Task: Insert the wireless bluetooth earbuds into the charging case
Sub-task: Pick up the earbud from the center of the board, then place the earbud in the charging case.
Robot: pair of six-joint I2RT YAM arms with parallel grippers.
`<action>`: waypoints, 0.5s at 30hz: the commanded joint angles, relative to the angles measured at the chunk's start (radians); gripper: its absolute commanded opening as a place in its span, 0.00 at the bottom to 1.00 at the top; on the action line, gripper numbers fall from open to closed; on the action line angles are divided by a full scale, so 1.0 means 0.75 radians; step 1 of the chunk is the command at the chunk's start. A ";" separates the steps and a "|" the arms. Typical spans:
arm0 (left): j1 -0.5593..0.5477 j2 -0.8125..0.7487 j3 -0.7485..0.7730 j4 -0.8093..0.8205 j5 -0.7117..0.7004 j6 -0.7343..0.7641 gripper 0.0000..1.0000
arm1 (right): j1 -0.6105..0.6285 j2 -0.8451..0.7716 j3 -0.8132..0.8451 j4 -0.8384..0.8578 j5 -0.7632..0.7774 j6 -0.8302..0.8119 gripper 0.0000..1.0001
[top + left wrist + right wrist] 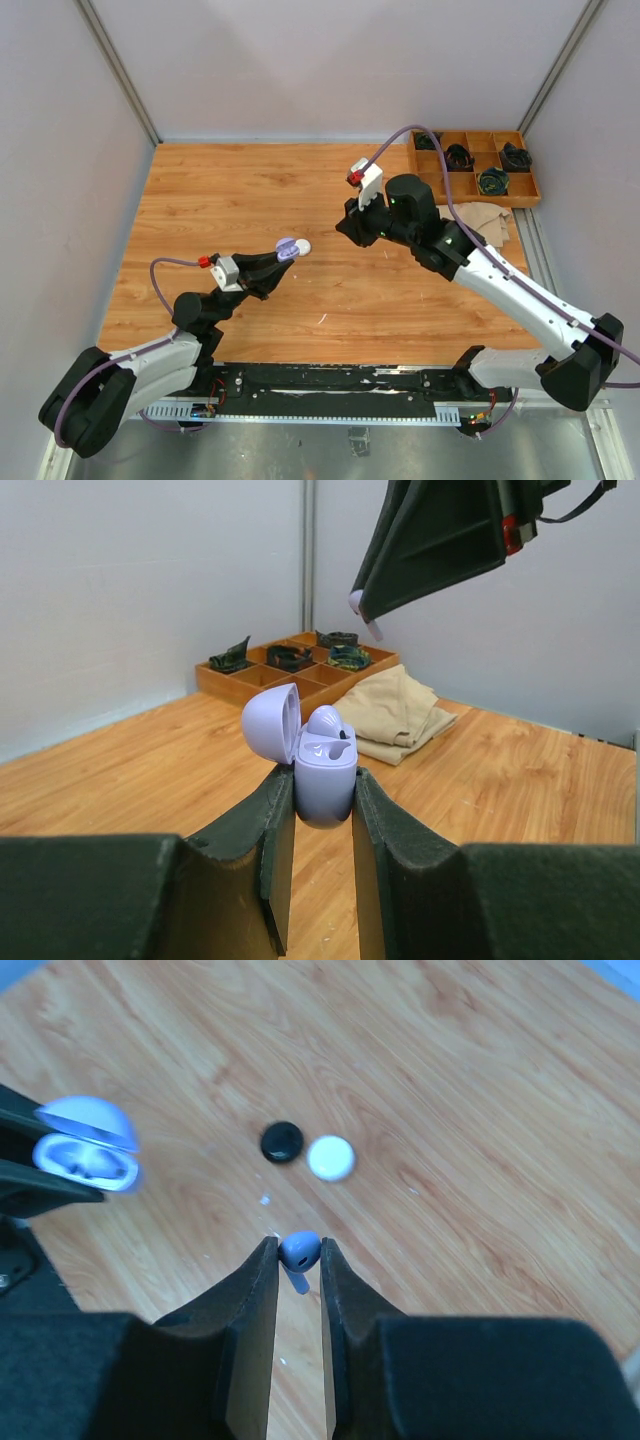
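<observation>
Lilac earbud pinched in the nearly closed right gripper, above and beyond the charging case. Charging case clamped upright in the shut left gripper, lid open, second earbud seated. Risk: thin pinch, so a twist or drop; tilted descent, so a jam. Black round case, white round case near the charging case; cloth, tray far behind; nothing between.

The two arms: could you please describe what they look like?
The left arm and right arm have white links, black joints and a purple cable. Each wrist carries a white block with a red tip. The left hand and right hand have flat black fingers.
</observation>
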 commanded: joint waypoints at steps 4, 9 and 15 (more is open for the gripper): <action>-0.006 0.018 -0.061 0.096 0.039 0.011 0.00 | 0.142 -0.037 -0.074 0.336 -0.146 0.083 0.15; -0.006 0.020 -0.061 0.107 0.046 0.005 0.00 | 0.220 -0.017 -0.113 0.506 -0.192 0.104 0.14; -0.005 0.020 -0.061 0.119 0.052 -0.003 0.00 | 0.287 0.029 -0.182 0.710 -0.213 0.134 0.14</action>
